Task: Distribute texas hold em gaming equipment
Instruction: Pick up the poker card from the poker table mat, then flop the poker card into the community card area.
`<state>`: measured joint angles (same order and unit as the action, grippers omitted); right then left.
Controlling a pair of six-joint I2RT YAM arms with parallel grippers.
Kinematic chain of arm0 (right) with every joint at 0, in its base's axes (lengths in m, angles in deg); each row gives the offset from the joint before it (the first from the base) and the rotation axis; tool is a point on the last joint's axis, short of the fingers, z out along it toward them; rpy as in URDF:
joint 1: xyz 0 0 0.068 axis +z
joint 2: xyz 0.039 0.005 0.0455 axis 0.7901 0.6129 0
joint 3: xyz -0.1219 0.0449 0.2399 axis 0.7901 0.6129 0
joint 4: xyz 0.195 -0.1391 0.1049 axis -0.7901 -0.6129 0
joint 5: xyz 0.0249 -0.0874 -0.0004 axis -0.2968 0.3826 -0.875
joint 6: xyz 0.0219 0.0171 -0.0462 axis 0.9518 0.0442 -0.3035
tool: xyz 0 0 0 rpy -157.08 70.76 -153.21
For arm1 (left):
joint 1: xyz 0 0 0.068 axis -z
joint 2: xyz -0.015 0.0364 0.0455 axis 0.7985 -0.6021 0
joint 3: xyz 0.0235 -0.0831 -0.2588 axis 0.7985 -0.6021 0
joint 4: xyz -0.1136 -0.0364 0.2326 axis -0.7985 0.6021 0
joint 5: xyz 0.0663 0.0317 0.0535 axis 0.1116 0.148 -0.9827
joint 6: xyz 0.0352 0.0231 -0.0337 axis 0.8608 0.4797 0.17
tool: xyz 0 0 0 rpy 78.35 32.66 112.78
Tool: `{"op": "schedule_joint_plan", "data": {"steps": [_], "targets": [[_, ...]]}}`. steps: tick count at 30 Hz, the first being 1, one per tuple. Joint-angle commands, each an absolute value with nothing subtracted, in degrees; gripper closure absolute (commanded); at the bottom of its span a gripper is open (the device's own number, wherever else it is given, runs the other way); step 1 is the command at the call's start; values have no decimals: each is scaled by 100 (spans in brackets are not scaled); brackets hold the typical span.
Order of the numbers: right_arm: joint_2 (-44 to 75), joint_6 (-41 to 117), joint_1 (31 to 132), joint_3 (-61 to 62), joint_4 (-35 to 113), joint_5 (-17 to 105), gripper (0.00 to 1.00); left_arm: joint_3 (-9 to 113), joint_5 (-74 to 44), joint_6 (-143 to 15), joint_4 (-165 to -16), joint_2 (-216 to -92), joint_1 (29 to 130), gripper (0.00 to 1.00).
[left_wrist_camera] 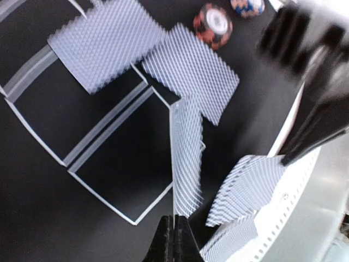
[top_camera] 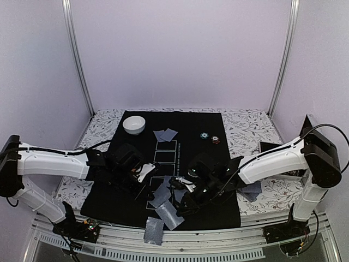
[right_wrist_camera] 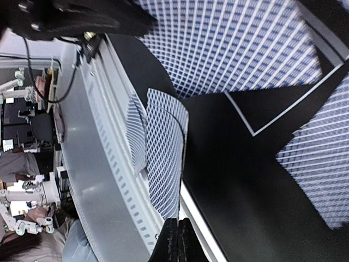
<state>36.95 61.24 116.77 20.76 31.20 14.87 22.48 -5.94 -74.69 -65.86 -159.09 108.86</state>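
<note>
Lit softly from overhead in the top view, with a lilac cast on the walls (top_camera: 180, 54) and only faint shadows beneath the arms (top_camera: 54, 161). Slightly bowed at the posts (top_camera: 77, 54). Crisp on the cards (left_wrist_camera: 109, 41) in the left wrist view, but smeared at the upper right. Shimmering with moiré on the card (right_wrist_camera: 163, 158) in the right wrist view; glary along the rail (right_wrist_camera: 98, 164), soft in the background.

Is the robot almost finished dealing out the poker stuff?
Not nearly, it seems. Done: two cards lie at the mat's far end, with a teal chip and a red chip beside them. In hand: the left jaws are shut on one card, the right jaws on another card. Left: loose cards lie jumbled at the near edge, waiting to be dealt.
</note>
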Motion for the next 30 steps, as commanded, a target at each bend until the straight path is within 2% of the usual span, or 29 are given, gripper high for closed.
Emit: {"op": "schedule_joint_plan", "data": {"steps": [1, 5, 8, 12, 17, 24, 30], "targets": [[2977, 5803, 11377, 2078, 2523, 1827, 98, 2668, -1435, -6904, -5872, -15766, 11026, 100], [2427, 5569, 11029, 2032, 1813, 2334, 98, 3154, -2586, -6290, -5561, -15757, 11582, 100], [1975, 5512, 10593, 2042, 1279, 2658, 98, 3670, -4195, -5861, -5138, -15979, 12253, 100], [1339, 5497, 10055, 2165, 965, 2963, 98, 3881, -6118, -5457, -4391, -16569, 12937, 100], [1019, 5479, 9893, 2216, 967, 2862, 98, 3705, -7432, -5529, -3772, -17757, 13647, 100], [999, 5445, 9893, 2211, 972, 2716, 98, 3354, -7533, -5496, -4299, -17857, 13987, 100], [964, 5427, 9892, 2206, 1007, 2666, 98, 2831, -6966, -4773, -5252, -17496, 14285, 100]]}}
